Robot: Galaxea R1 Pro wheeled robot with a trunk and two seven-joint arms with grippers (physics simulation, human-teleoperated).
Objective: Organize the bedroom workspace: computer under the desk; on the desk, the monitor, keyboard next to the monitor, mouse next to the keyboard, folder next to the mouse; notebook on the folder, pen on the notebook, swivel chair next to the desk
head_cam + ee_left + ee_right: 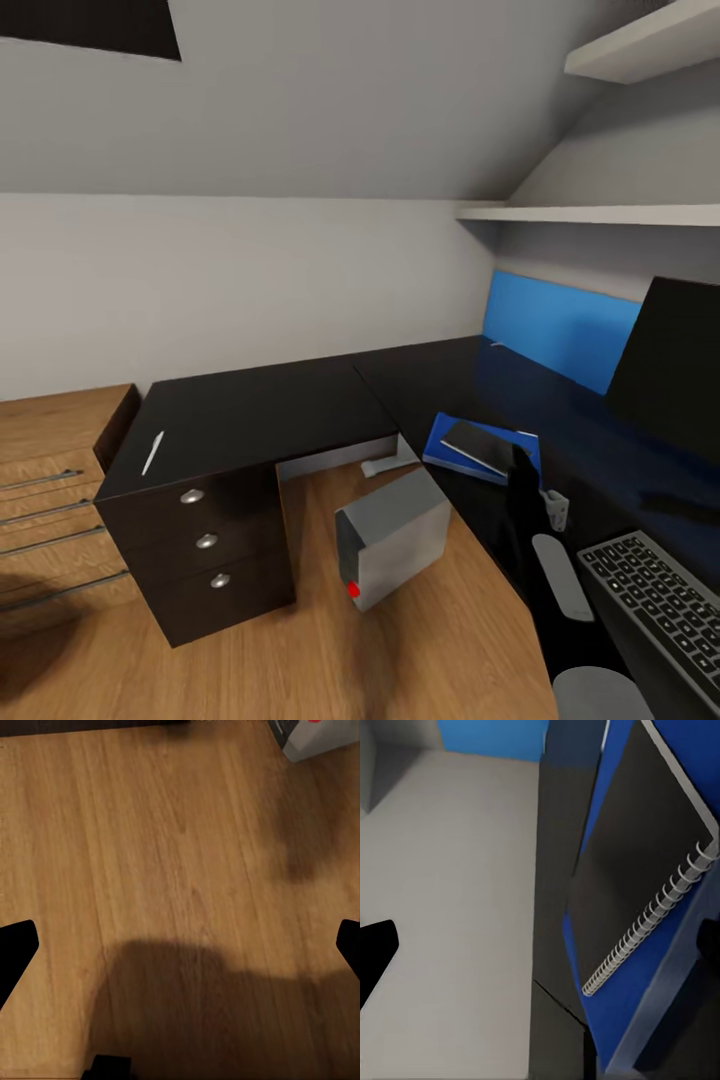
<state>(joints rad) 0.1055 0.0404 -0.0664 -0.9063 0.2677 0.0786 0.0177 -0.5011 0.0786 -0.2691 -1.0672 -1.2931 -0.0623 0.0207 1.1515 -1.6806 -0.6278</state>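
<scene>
Already the dark spiral-bound notebook (478,444) lies flat on the bright blue rectangular folder (447,452), which sits on the black-topped corner bench (260,405) near its front edge, beside the inner corner; that stack looks ready to receive the pen. In the right wrist view the notebook (641,862) shows its wire spine along the folder (656,1009), with your right fingers (375,952) spread wide and holding nothing, poised just off the folder's edge. The thin pale pen (153,452) lies well apart, near the left end of the bench above the black drawers with round silver knobs (207,541), so by my reading it is the piece left to fetch and lay on the notebook.

The slim silver-grey keyboard with dark keys (665,610) rests at the bench's near right edge, in front of the wide black monitor (672,370), as the layout wants. The small grey tower computer (390,535) stands tilted on the wooden floor (350,660) under the corner, its red button facing out. Your left fingers (16,949) hang open over the floor (165,855), carrying nothing. A light wooden drawer cabinet (50,480) stands beside the bench's left end.
</scene>
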